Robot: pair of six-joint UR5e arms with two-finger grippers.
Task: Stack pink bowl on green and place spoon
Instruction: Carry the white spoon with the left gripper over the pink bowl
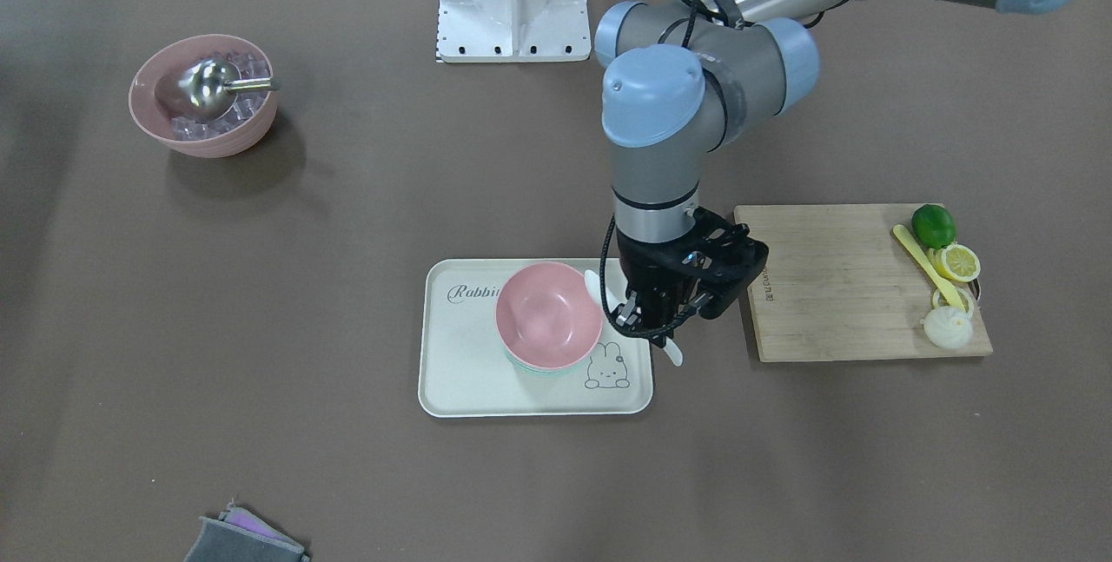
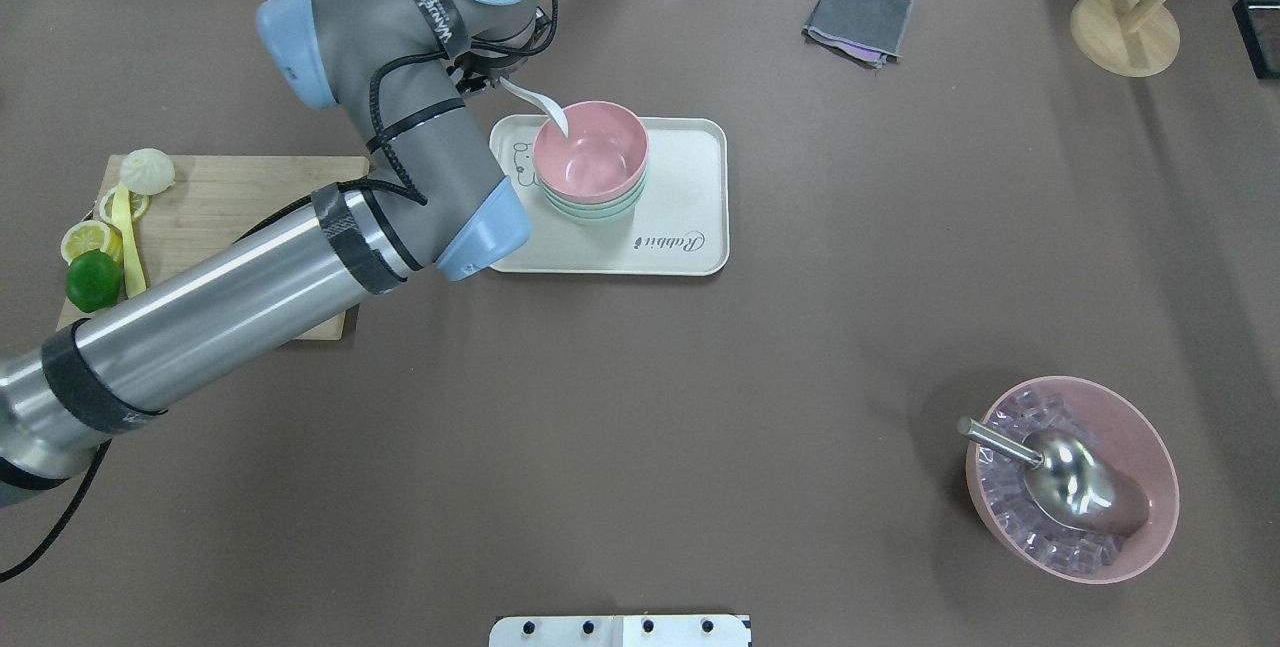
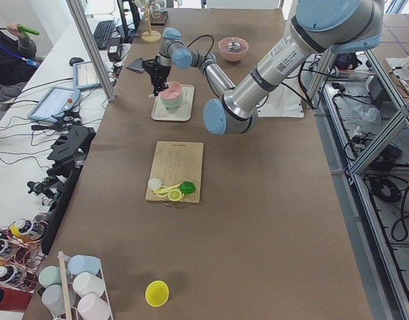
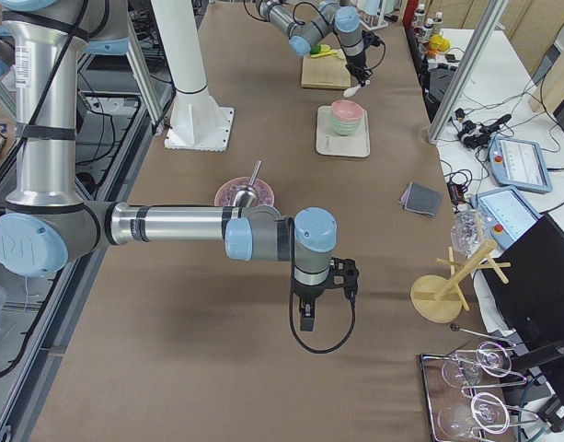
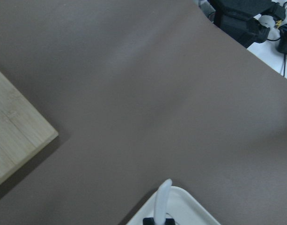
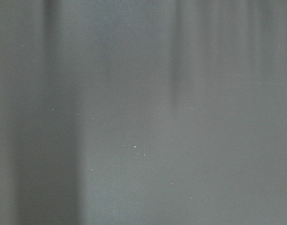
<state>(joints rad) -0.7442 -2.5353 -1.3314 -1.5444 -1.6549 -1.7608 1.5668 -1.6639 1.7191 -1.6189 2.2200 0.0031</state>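
The pink bowl (image 1: 547, 314) sits nested on the green bowl (image 1: 528, 368) on the cream tray (image 1: 460, 375). My left gripper (image 1: 647, 319) is beside the stack, at the tray's edge, and is shut on the handle of a white spoon (image 1: 593, 284). The spoon is tilted, with its scoop end over the pink bowl's rim (image 2: 560, 117). In the left wrist view the spoon's handle (image 5: 162, 199) and a tray corner show. My right gripper (image 4: 306, 318) hangs over bare table far from the tray, and I cannot tell if it is open or shut.
A wooden cutting board (image 1: 834, 284) with a lime, lemon slices, a yellow spoon and a white onion or garlic bulb lies next to the tray. Another pink bowl (image 1: 204, 93) holds ice cubes and a metal scoop. A grey cloth (image 2: 858, 17) and a wooden stand (image 2: 1125, 27) are at the far edge.
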